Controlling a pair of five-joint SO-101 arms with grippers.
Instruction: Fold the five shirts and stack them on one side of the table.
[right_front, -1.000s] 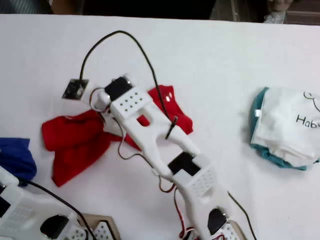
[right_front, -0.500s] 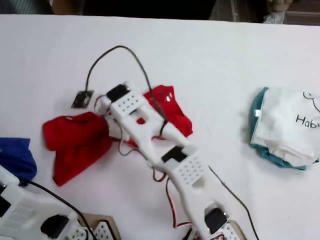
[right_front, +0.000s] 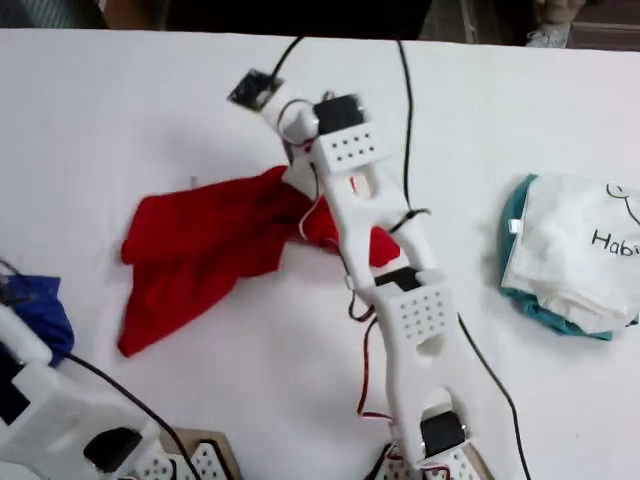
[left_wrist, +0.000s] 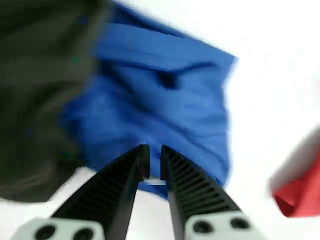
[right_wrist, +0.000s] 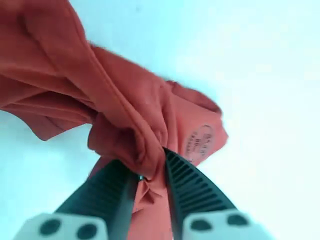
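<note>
Far left edge of the table (right_front: 120, 100): blue shirt (right_front: 35, 310), crumpled, lying flat by the L arm (right_front: 50, 410). In the L wrist view the L gripper (left_wrist: 152, 162) has its jaws nearly together, w/ just a thin slit btwn them and no cloth seen in it. The tips sit at the near hem of the blue shirt (left_wrist: 160, 100). A dark blurred mass (left_wrist: 45, 90) lies beside that shirt; can't tell what it is.

Centre-left: red shirt (right_front: 200, 250), loosely spread. One part trails toward the table's near edge, and the other end is drawn up into a bunch under the R arm's wrist. A small bit of red shows on the arm's far side.

Centre: R arm (right_front: 410, 320) stretches from the near edge diagonally out over the table. The R wrist view shows the R gripper (right_wrist: 150, 170) clamped tight on a gathered fold of the red shirt (right_wrist: 125, 115), w/ cloth squeezed btwn both jaws and a round label print just beside the tips.

Right: folded stack, well apart from the red shirt. A white shirt (right_front: 570, 250) w/ dark print lies on top of a teal shirt (right_front: 520, 290).
</note>
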